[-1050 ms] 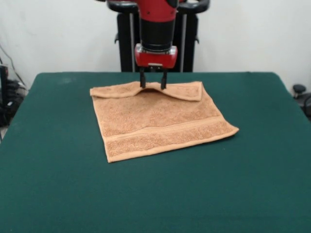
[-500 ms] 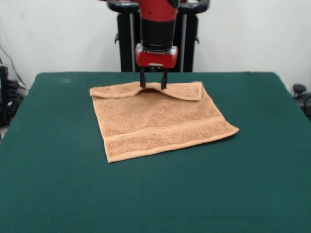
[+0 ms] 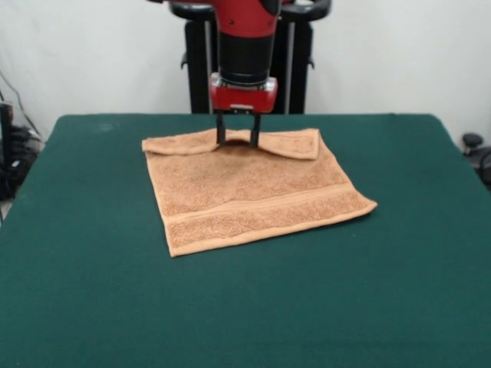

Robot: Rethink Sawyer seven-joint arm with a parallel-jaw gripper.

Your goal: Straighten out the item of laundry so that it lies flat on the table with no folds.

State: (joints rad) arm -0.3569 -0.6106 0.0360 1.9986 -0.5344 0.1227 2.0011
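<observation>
The item of laundry [image 3: 245,192], an orange-tan towel with a woven band near its front edge, lies on the dark green table [image 3: 84,291]. Its far edge is folded back over itself as a narrow strip [image 3: 291,142]. My gripper [image 3: 238,139] points straight down above the middle of that strip. Its two black fingers [image 3: 221,135] stand apart, open, with a small raised hump of the fold seen between them. The front part of the towel lies flat.
The robot's black pedestal [image 3: 198,69] rises just behind the table's far edge. Green table surface runs wide on both sides of the towel and in front of it.
The gripper has shifted slightly to the left along the folded far edge. The towel's outline is unchanged.
</observation>
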